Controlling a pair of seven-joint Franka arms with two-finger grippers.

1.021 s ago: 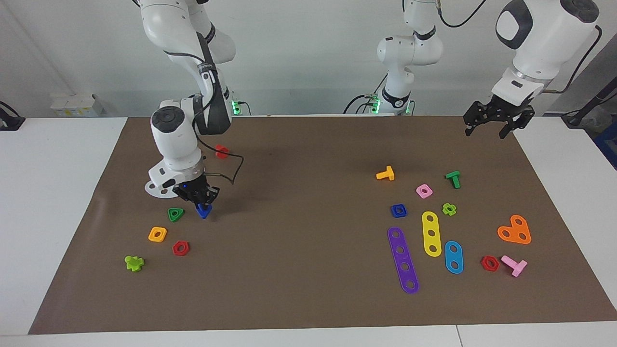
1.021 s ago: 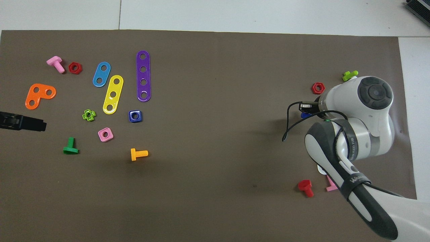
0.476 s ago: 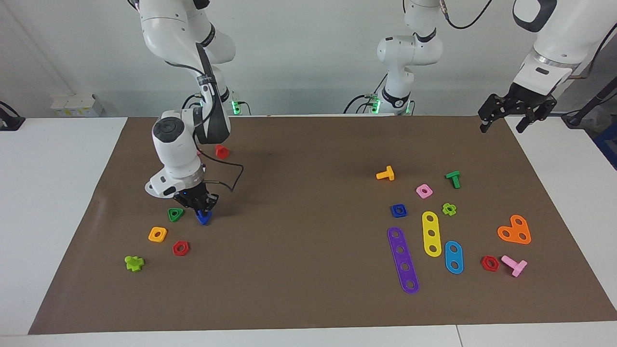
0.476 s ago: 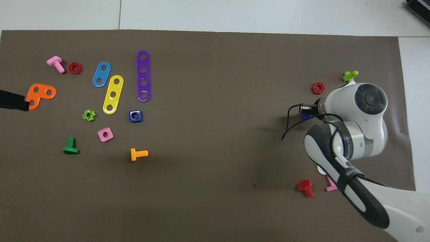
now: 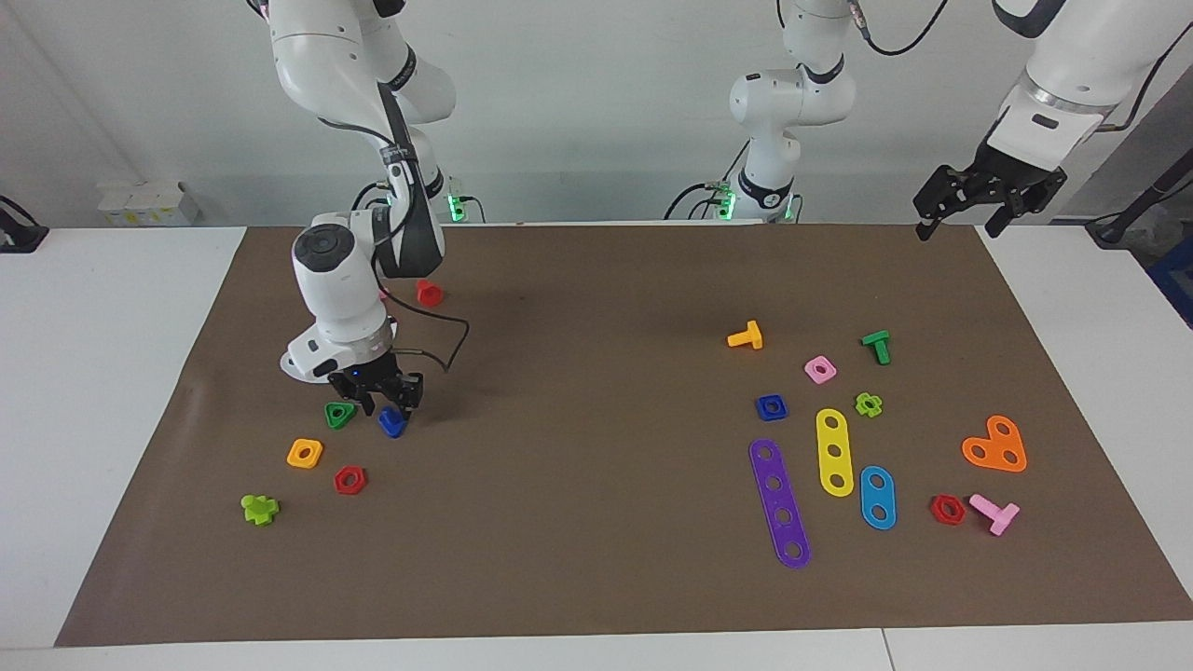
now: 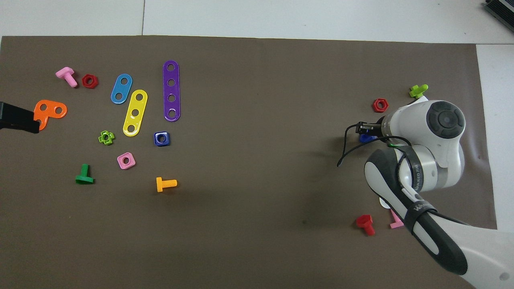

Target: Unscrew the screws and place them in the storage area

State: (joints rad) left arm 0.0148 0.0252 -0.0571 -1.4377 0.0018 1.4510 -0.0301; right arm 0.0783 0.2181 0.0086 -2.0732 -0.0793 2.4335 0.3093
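The dark-blue screw (image 5: 392, 424) is seen on the brown mat (image 5: 596, 578) of the desk, at the right arm's end, just beside a green triangular nut (image 5: 339, 415) and nearer to the robots than an orange square nut (image 5: 305, 453) and a red hexagonal nut (image 5: 349, 480). The right gripper (image 5: 382, 396) is placed low over the screw, and its jaws are spread apart, so the screw seems to be released on the mat. In the overhead view only a small part of the screw (image 6: 365, 138) is shown under the wrist. The step in hand is judged to be the placing of the screw in the storage area. For the next move, the right gripper should be lifted straight up, so that the screw is not pushed against the green nut. The left gripper (image 5: 969, 198) is held high over the desk's corner at the left arm's end, with jaws open and nothing between them, and it is moving
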